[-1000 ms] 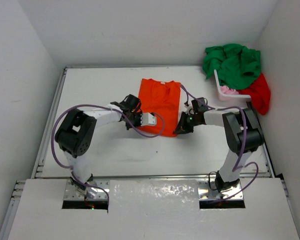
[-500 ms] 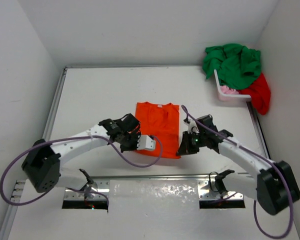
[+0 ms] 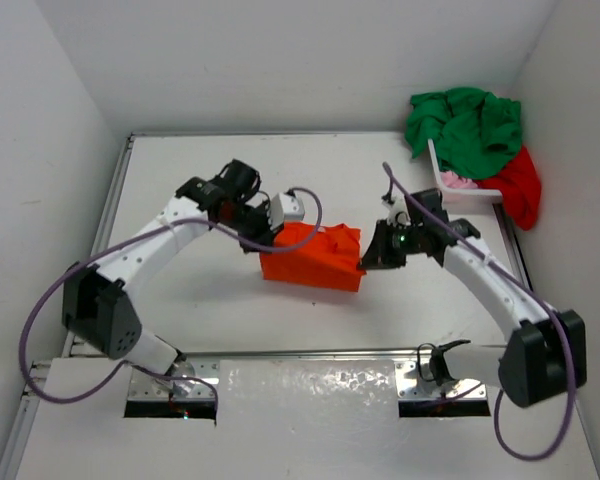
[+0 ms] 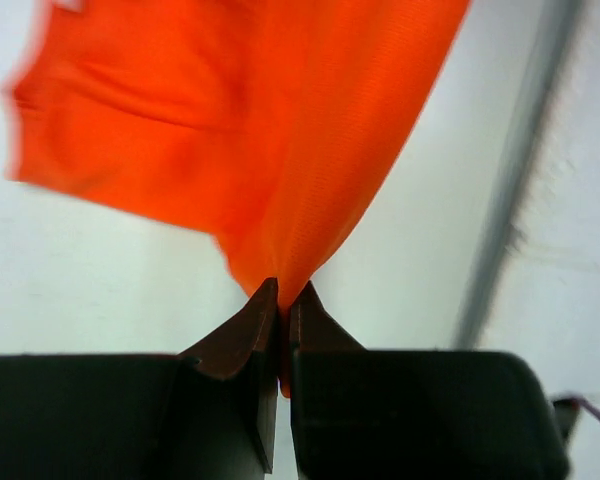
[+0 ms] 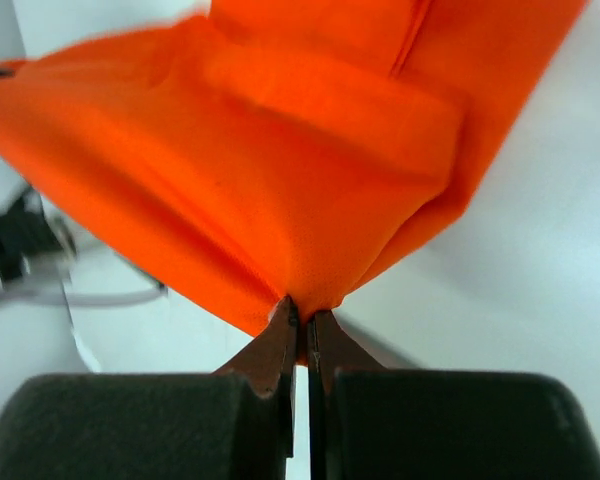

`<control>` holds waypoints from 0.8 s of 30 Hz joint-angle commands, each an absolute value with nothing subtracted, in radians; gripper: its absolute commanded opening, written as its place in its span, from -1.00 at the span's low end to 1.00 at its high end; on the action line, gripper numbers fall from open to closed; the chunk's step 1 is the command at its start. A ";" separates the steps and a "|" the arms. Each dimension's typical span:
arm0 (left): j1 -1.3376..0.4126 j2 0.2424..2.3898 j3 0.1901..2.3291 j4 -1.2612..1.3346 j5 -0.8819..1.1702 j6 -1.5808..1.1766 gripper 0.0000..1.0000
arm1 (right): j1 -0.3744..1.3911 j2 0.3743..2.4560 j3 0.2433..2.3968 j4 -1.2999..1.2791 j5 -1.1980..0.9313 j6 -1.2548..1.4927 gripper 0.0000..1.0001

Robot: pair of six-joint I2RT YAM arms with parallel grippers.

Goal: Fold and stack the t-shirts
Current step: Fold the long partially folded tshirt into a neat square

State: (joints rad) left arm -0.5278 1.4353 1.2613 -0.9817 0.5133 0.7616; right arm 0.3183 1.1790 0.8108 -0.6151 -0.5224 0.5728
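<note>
hiding most of what sits under it, the green t-shirt (image 3: 465,128) lies heaped over the far end of the white basket (image 3: 467,192) in the far right corner. only a small patch of the pink t-shirt (image 3: 458,181) shows inside the basket. the red t-shirt (image 3: 520,185) is bunched between the basket and the right wall, its lower part out of sight.

from above, the fingertips of both grippers are hard to make out against the cloth, and the wrist views settle it. the left gripper (image 4: 284,290) is clenched on a pinch of the orange t-shirt (image 3: 315,258), the jaws pressed together with only a thin fold between them. the right gripper (image 5: 300,315) grips the same shirt the same way on its other side. the far edge of the cloth is blurred in the left wrist view, and neither wrist camera shows the whole shirt.

the orange t-shirt sits at the middle of the table (image 3: 200,290), held up between the two grippers, with its near edge resting on the surface. it is well apart from the basket and the other three shirts. purple cables loop along both arms, one arching just above the left gripper beside the cloth.

the table is white and matte, with a metal rail along its left edge. plain white walls close it in on three sides.
</note>
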 commanded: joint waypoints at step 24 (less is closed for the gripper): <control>-0.313 2.023 1.701 -0.658 0.456 0.500 -1.00 | 0.114 2.011 1.429 -0.428 -0.528 0.581 -0.98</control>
